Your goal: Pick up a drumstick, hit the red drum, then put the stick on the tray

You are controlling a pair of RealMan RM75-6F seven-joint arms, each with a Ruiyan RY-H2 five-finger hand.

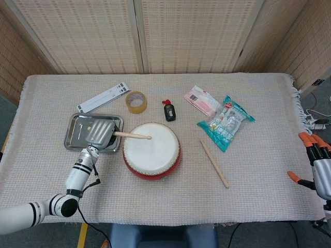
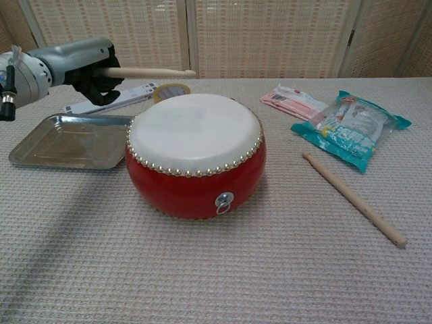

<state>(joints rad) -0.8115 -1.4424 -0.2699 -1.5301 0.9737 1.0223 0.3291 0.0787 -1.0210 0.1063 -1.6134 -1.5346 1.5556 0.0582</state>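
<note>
The red drum (image 1: 152, 151) with a white skin stands mid-table, also in the chest view (image 2: 196, 155). My left hand (image 1: 98, 130) hovers over the steel tray (image 1: 75, 134) and grips a drumstick (image 1: 133, 136); its tip reaches over the drumhead. In the chest view the left hand (image 2: 84, 64) holds the drumstick (image 2: 148, 72) level, above the drum's far left rim and above the tray (image 2: 64, 142). A second drumstick (image 1: 214, 163) lies right of the drum, seen again (image 2: 352, 197). My right hand (image 1: 316, 164) hovers at the table's right edge, fingers apart, holding nothing.
Behind the drum lie a tape roll (image 1: 136, 102), a white strip (image 1: 103, 97) and a small black bottle (image 1: 169, 110). A pink packet (image 1: 202, 101) and a teal snack bag (image 1: 226, 122) sit at the back right. A screen wall stands behind the table.
</note>
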